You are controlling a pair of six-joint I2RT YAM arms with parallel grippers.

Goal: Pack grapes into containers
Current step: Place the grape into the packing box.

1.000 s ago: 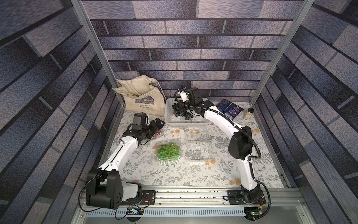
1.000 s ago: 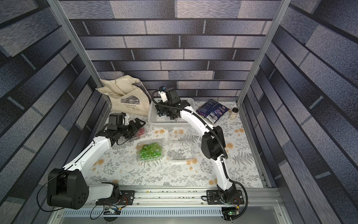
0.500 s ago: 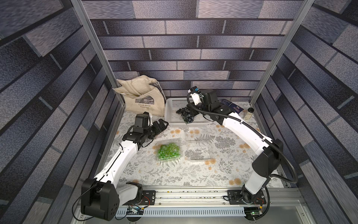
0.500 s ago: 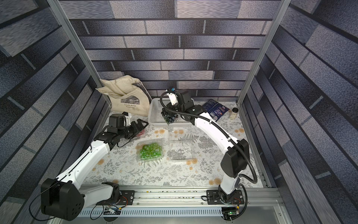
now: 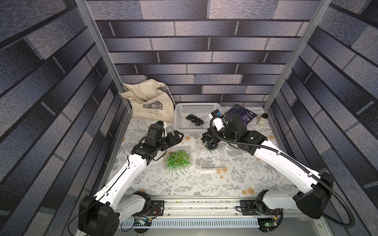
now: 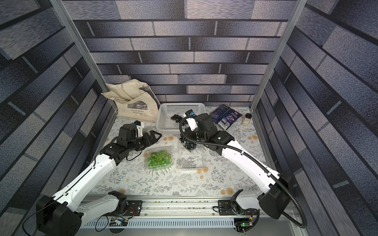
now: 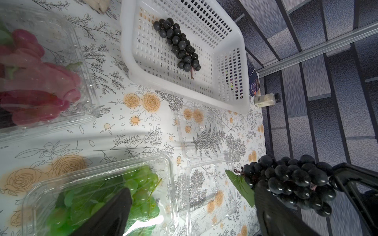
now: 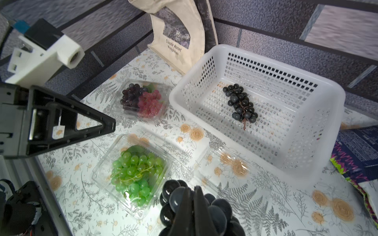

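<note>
A white basket (image 7: 231, 61) filled the upper centre of the frame, one dark bunch (image 7: 177, 44) lying in it. At the left edge a clear container (image 7: 86, 85) held red grapes (image 7: 41, 81) (badly blurred). Another container (image 7: 170, 179) at lower left held green grapes (image 7: 141, 179). Between them and the right side an empty clamshell (image 7: 204, 141) lay open. A second dark bunch (image 7: 290, 181) with a leaf (image 7: 239, 183) hung at lower right. The left gripper (image 7: 192, 194) showed its fingers (image 7: 106, 216) spread wide along the bottom.

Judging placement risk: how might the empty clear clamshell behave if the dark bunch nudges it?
The empty clamshell looks thin and see-through, so it is probably light and apt to slide on the tablecloth. Hinged open and lying flat, it would likely flex if pressed.
</note>
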